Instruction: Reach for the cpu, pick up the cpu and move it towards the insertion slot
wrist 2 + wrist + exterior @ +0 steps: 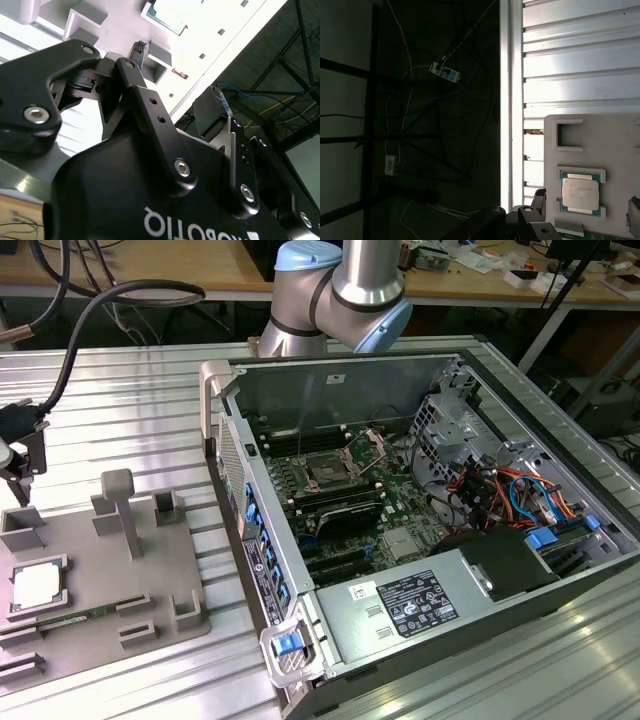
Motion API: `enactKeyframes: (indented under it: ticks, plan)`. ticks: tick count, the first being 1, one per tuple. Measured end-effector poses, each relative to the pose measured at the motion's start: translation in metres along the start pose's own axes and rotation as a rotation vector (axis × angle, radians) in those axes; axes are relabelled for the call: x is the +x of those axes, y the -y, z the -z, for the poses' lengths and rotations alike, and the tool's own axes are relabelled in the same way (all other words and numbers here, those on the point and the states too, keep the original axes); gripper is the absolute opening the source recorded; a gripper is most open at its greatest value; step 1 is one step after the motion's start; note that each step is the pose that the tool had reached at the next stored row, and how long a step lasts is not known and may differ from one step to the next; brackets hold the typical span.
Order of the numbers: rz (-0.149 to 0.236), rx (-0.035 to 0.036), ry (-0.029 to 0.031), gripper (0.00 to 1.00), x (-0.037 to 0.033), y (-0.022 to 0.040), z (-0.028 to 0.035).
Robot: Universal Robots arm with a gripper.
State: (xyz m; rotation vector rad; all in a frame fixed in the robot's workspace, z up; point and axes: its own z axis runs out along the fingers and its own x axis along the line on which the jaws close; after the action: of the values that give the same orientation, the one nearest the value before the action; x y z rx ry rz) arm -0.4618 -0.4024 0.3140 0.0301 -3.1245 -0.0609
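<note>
Ribbed aluminium table [120, 390] carried everything; cluttered wooden benches stood behind it. Largest item was an open grey steel computer case [340, 365]. It held a green motherboard [290, 495], a grey power supply box [420, 605] with a white label, and orange and blue cables [500, 485]. Silver and pale-blue robot arm [350, 280] stood behind the case, and a black hose [140, 288] looped off toward the exterior view's left. Flat grey plastic tray [90, 570], with upright posts and recesses, sat on the table just beside the case, at the exterior view's left.

Insertion slot [328, 470], a square silver-framed socket with a dark centre, sat on the motherboard. Its hinged bracket looked raised, and nothing lay in it.

White-and-black gripper [18, 475] hung over the tray's far corner. In the second wrist view the gripper [175, 80] had its jaws apart, with nothing between them.

Small flat square cpu [38, 585] with a pale silvery top lay flat in a framed recess of the tray. It showed in both wrist views [580, 192] [170, 15]. It lay apart from the gripper, toward the tray's near edge and lower. Near-square, so no marked long axis; its edges ran parallel to the tray's. Slot was well apart from both, toward the exterior view's right.
</note>
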Motion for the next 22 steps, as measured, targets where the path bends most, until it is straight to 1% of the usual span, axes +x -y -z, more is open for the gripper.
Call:
enactKeyframes:
  ticks: [5, 7, 9, 15, 22]
  plan:
    - [0.0, 0.0, -0.0001, 0.66, 0.0004, 0.0042, -0.0069]
    - [0.0, 0.0, 0.0, 0.66, 0.0004, 0.0071, -0.0111]
    - [0.0, 0.0, 0.0001, 0.66, 0.0005, 0.008, -0.0128]
    - [0.0, 0.0, 0.0, 0.66, 0.0004, 0.0083, -0.0138]
    - [0.0, -0.0001, 0.0, 0.66, 0.0004, 0.0084, -0.0166]
